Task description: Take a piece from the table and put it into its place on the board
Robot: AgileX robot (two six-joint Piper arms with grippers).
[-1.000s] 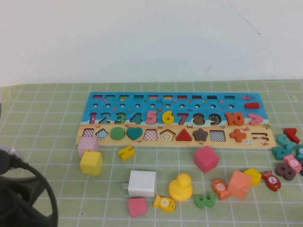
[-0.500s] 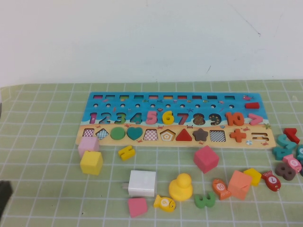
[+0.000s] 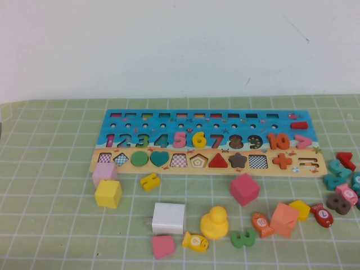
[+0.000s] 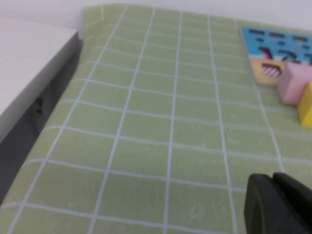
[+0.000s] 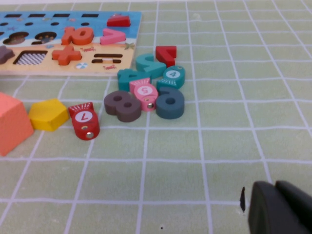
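The yellow numeral "6" (image 3: 199, 139) lies in its recess on the blue part of the board (image 3: 169, 116), between the pink 5 and the 7. The board rests on the green grid mat (image 3: 56, 169). Neither arm shows in the high view. In the left wrist view my left gripper (image 4: 273, 179) is shut and empty above bare mat, near the board's left end (image 4: 278, 41). In the right wrist view my right gripper (image 5: 275, 186) is shut and empty above bare mat, near the board's right end (image 5: 97, 24).
In front of the board lie an angular yellow numeral (image 3: 150, 181), a yellow cube (image 3: 108, 193), pink cubes (image 3: 244, 188), a white block (image 3: 169, 217), a yellow duck (image 3: 214, 223) and a green 3 (image 3: 243, 238). Loose numerals and fish (image 5: 146, 92) are piled beyond the board's right end.
The left arm, seen at the lower left of the high view a second ago, has withdrawn out of that view. The pieces and the board have not moved.
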